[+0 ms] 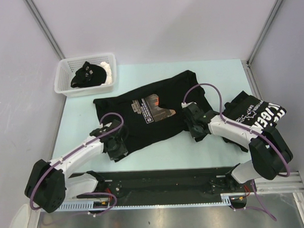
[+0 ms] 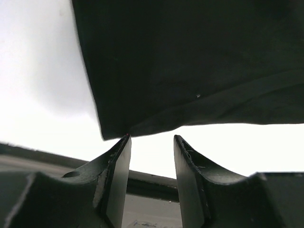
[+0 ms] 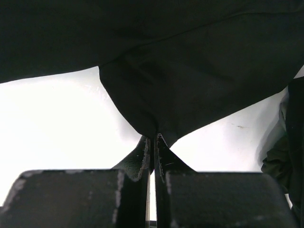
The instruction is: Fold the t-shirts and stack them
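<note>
— What lies where on the table [image 1: 221, 75]?
— You find the spread t-shirt [image 1: 147, 116] in the middle; the second t-shirt [image 1: 258, 114] lies at its 3 o'clock, at the right edge.
— And the basket [image 1: 85, 90]?
— At its 10 o'clock, in the far corner, with a garment [image 1: 89, 74] inside.

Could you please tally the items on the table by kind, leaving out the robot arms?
Black t-shirts lying on the table: 2 (printed t-shirt, lettered t-shirt)
White basket: 1
Crumpled black garment inside it, kind unclear: 1
Cream-white cloth in the basket: 1
Total: 5
</note>
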`<act>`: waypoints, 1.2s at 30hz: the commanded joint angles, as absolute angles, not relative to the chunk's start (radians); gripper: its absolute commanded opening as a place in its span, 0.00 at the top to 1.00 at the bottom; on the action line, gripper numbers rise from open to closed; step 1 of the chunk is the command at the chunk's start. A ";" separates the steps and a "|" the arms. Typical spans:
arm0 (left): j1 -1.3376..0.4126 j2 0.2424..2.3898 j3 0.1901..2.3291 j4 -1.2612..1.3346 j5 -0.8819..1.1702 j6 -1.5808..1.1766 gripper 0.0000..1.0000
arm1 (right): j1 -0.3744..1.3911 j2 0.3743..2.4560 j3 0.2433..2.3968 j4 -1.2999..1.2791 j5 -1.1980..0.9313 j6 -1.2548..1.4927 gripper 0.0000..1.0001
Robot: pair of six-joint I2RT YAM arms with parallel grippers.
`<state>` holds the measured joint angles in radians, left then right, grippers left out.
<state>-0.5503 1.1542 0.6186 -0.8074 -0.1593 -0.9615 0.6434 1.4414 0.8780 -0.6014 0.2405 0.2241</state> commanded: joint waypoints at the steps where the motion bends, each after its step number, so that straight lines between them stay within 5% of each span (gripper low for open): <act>1: -0.580 1.111 0.650 -0.896 -0.219 -1.045 0.54 | 0.638 1.434 0.914 -0.603 0.218 0.210 1.00; 12: -0.583 1.104 0.610 -0.922 -0.255 -1.074 0.52 | 0.638 1.440 0.914 -0.603 0.190 0.210 1.00; 14: -0.583 1.111 0.620 -0.937 -0.273 -1.075 0.30 | 0.637 1.437 0.914 -0.604 0.192 0.212 1.00; 18: -0.583 1.115 0.620 -0.933 -0.284 -1.074 0.27 | 0.638 1.436 0.914 -0.604 0.186 0.210 1.00; 32: -0.583 1.170 0.543 -0.776 -0.267 -1.091 0.32 | 0.638 1.399 0.914 -0.621 0.160 0.213 1.00; 36: -0.583 1.169 0.517 -0.749 -0.258 -1.098 0.41 | 0.638 1.385 0.914 -0.621 0.138 0.207 1.00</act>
<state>-0.5777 1.1648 0.5537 -0.8093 -0.2638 -1.0660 0.6392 1.4284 0.8780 -0.6186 0.1650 0.2222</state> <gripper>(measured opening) 0.644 0.019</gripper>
